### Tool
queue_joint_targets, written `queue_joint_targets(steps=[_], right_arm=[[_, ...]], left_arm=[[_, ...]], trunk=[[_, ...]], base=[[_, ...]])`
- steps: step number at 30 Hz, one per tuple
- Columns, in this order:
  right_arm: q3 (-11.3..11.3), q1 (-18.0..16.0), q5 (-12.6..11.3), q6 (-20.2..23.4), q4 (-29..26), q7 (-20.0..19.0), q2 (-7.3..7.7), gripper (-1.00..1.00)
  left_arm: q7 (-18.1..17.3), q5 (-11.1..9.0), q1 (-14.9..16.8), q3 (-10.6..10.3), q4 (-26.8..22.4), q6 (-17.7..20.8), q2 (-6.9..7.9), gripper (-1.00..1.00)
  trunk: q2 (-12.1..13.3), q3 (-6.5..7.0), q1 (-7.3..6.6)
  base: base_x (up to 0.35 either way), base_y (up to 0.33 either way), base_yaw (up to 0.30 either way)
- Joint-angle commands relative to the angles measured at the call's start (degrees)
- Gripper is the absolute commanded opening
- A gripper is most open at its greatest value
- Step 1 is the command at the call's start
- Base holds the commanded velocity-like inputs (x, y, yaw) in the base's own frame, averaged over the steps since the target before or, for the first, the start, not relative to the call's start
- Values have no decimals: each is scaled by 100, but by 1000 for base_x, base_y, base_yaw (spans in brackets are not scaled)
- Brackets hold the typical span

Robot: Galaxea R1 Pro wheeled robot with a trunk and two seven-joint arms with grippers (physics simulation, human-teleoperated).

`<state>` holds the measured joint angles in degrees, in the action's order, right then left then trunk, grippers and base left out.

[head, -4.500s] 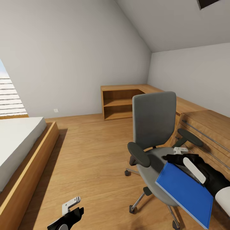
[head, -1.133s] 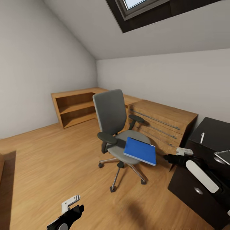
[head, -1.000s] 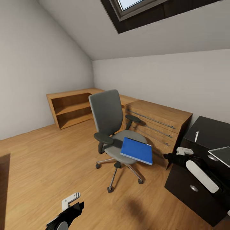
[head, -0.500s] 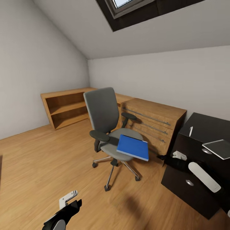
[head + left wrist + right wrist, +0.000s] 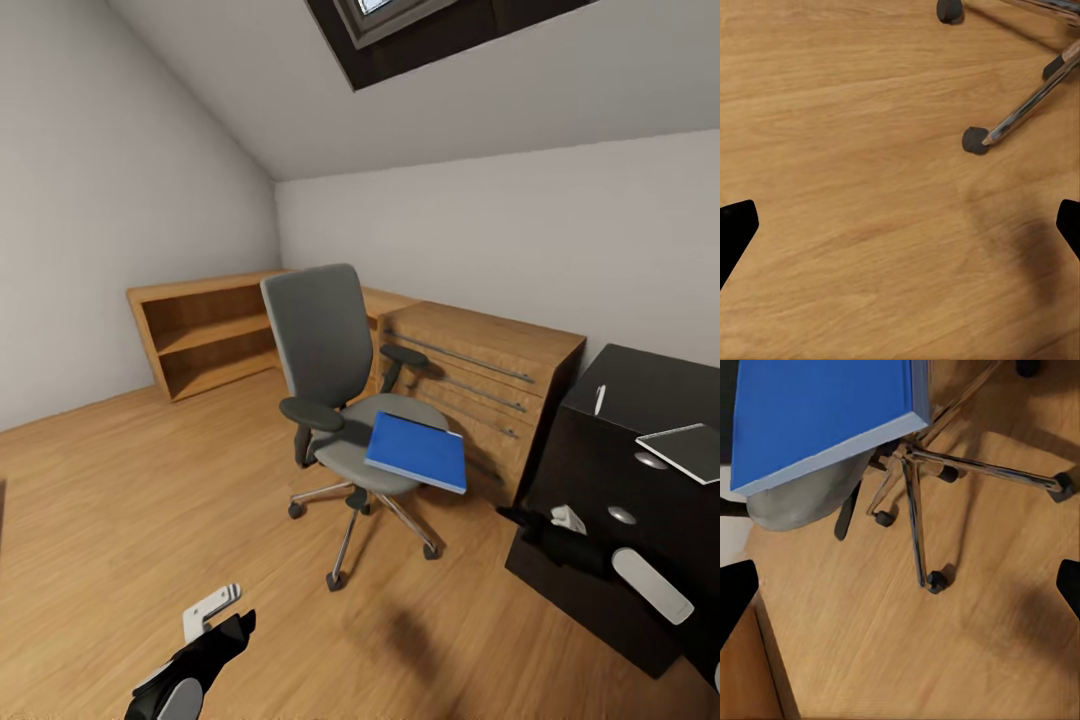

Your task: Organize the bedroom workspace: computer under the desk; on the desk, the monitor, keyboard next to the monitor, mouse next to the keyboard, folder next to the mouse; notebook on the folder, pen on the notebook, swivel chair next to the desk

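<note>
Ahead, against the far wall, wooden chest of drawers (image 5: 480,385), with swivel chair (image 5: 345,375) just in front of it and black desk (image 5: 640,470) beside the chest, to the chair's right. On the chair seat, blue folder (image 5: 418,452), overhanging the front edge toward the desk (image 5: 825,412). On the desk top, notebook (image 5: 690,448) and, nearer the chest, pen (image 5: 598,400). Between chair and desk, right gripper (image 5: 545,525), spread wide, holding nothing; well short of the chair, low over bare floor, left gripper (image 5: 215,625), likewise agape and empty. Probably best: reach in level toward the overhanging edge, pinch that edge squarely, lift before any drag across the seat, lest the castors roll.
</note>
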<state>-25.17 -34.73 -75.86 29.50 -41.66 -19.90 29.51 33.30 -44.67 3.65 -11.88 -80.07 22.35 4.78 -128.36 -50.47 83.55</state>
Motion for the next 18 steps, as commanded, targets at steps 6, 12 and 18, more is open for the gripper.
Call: queue_joint_targets(steps=[6,12,18], right_arm=[[4,-7,-380,28,167,-362,-1,100],[129,-16,-819,-502,178,-170,-568,100],[1078,-32,-896,-2122,222,666,-1440,100]], left_arm=[[52,-41,5,-22,-9,0,-1,100],[54,-33,4,-25,-9,-9,-3,100],[54,-36,4,-25,-9,-9,0,100]], trunk=[[-245,-114,131],[-486,-222,263],[-726,-329,395]], base=[[0,0,0],[0,0,0],[0,0,0]])
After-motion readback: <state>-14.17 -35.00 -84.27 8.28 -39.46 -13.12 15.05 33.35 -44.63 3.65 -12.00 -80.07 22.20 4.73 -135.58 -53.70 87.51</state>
